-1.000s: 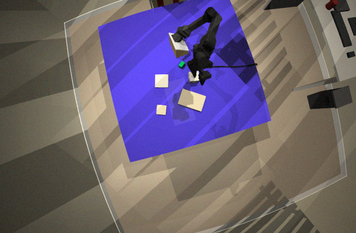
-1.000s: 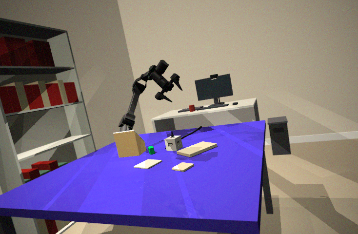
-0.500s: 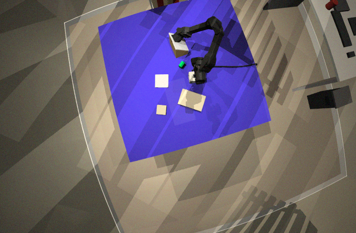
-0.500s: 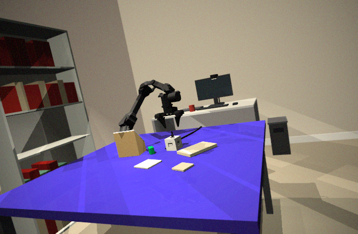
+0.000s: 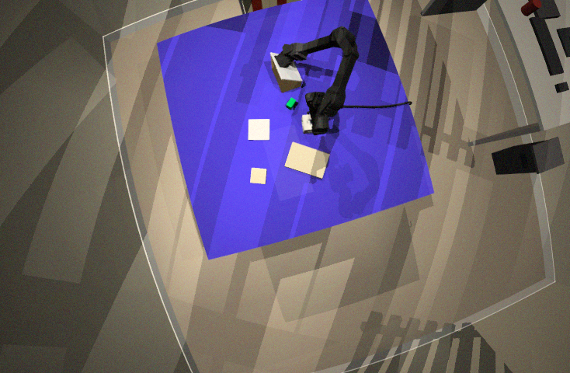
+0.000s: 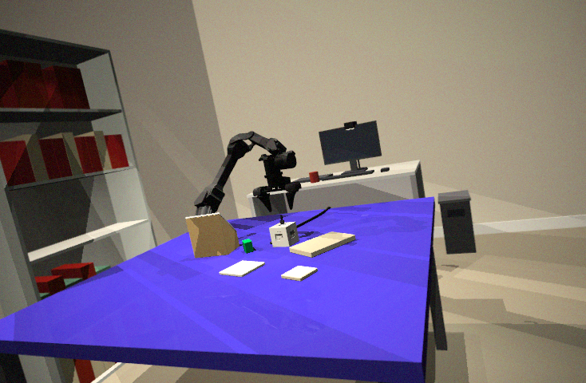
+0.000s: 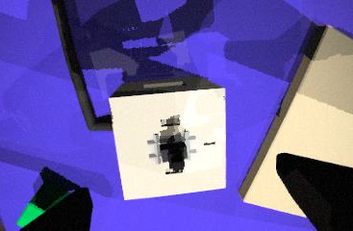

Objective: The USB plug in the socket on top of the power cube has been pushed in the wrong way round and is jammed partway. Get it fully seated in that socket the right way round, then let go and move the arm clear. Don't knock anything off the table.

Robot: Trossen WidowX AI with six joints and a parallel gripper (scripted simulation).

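Note:
The white power cube (image 5: 306,118) (image 6: 275,242) (image 7: 136,175) stands on the blue table (image 5: 233,210) (image 6: 203,316), partly hidden under the arm in the top view. The dark USB plug (image 6: 281,219) (image 7: 173,153) stands up from the cube's top face. Its depth and which way round it sits cannot be told. My gripper (image 6: 280,209) (image 7: 186,180) is open and empty, pointing down above the cube and plug. In the wrist view its fingertips lie to the left and right of the cube, touching neither it nor the plug.
A black cable (image 5: 373,106) (image 6: 314,217) (image 7: 73,63) runs from the cube. A cream board (image 5: 300,158) (image 6: 322,244) (image 7: 318,115) lies close beside it. A green block (image 5: 290,103) (image 6: 247,246) (image 7: 31,215), a wooden wedge (image 5: 287,84) (image 6: 210,237) and two flat tiles (image 5: 258,129) (image 5: 258,175) are nearby.

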